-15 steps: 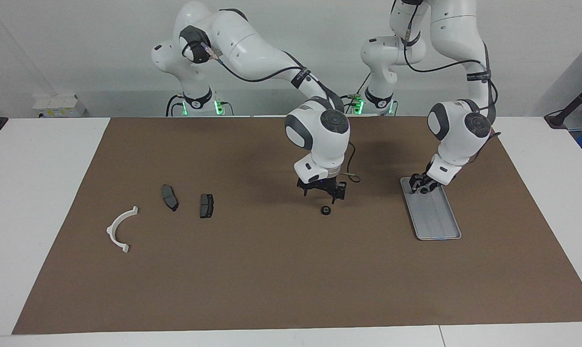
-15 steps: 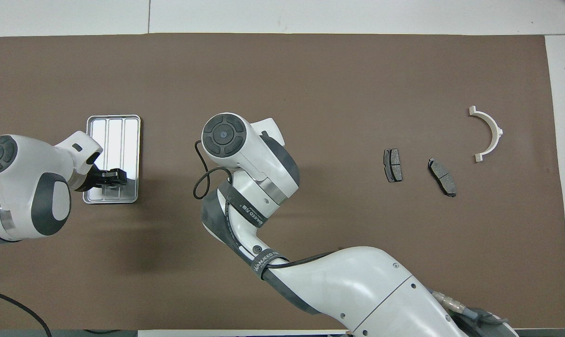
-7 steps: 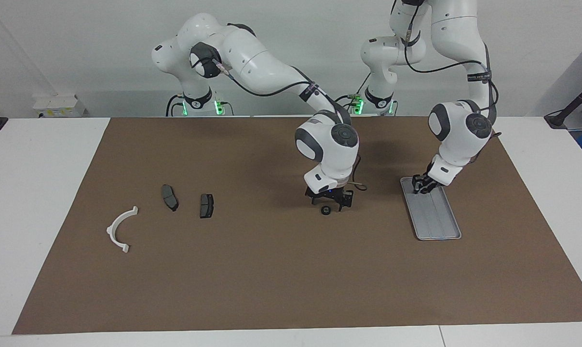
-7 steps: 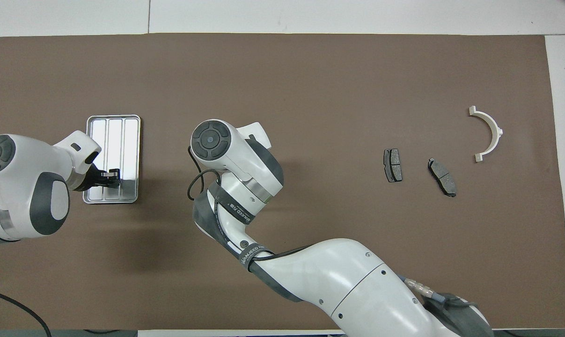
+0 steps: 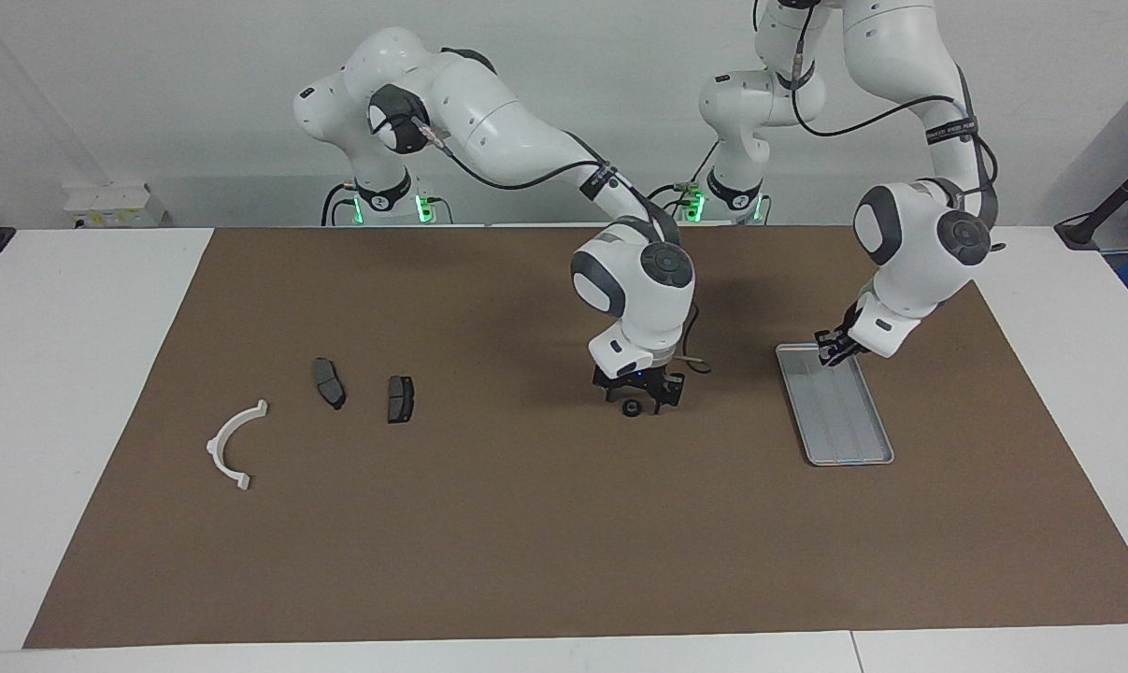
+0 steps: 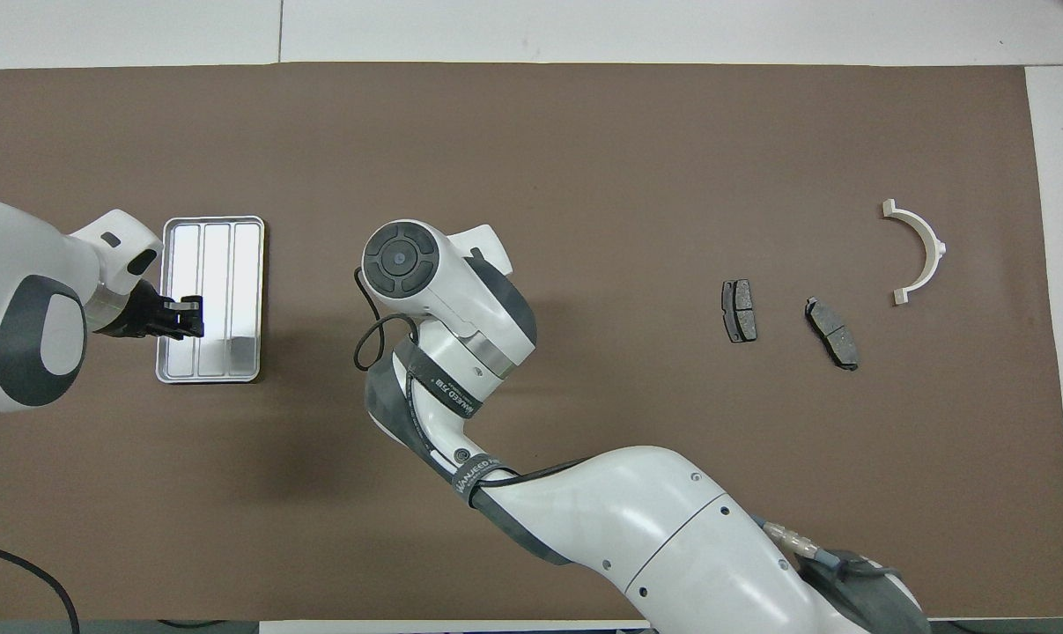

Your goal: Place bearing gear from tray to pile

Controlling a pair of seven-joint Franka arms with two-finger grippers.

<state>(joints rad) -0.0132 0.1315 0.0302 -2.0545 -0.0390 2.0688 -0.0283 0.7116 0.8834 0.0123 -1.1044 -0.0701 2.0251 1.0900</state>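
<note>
On the brown-matted table (image 5: pixel 526 523) the small, stiff bearing gear (image 5: pixel 632 408) lay between tray (image 5: pixel 849 435) and pile (image 5: pixel 332 383), the right gripper (image 5: pixel 640 402) straddling it with jaws open, best pinched across its rim, while the left gripper (image 5: pixel 835 348), jaws unreadable, hung over the tray.

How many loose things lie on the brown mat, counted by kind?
Dark grey brake pads: 2
White plastic arc: 1
Small black bearing gear: 1
Silver tray: 1
Total: 5
</note>
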